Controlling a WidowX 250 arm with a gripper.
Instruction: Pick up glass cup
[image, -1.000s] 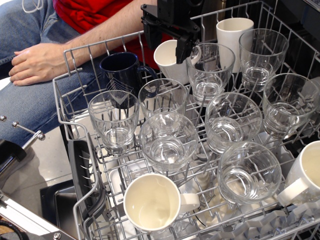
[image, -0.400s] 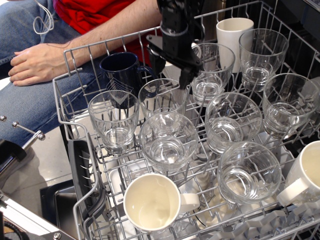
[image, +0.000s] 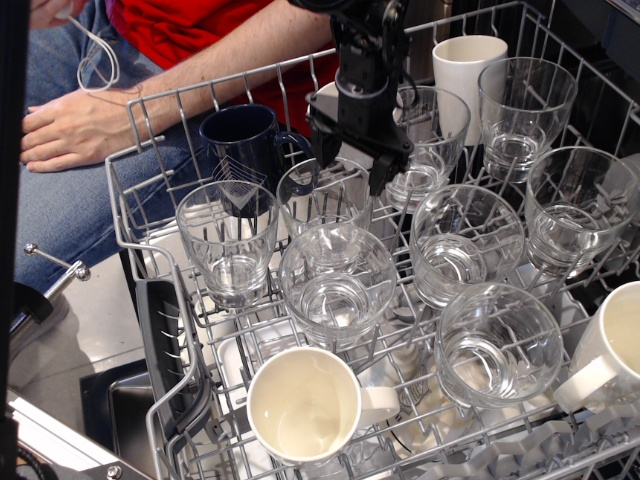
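Observation:
Several clear glass cups stand upright in a wire dishwasher rack (image: 150, 190). My black gripper (image: 352, 170) hangs open just above the rim of one glass cup (image: 322, 205) in the middle row, its two fingers straddling the far part of the rim, one finger at the left (image: 323, 150) and one at the right (image: 380, 172). It holds nothing. Other glass cups stand close by: front left (image: 228, 240), front centre (image: 337, 285), behind right (image: 425, 150), and right (image: 463, 245).
A dark navy mug (image: 243, 145) stands left of the gripper. White mugs stand at the back (image: 465, 65), the front (image: 305, 410) and the right edge (image: 615, 345). A seated person's hand (image: 70, 125) rests just beyond the rack's left rim.
My gripper has moved down and toward the front, from over the white mug at the back to just above the middle glass cup. The person's hand shifted slightly.

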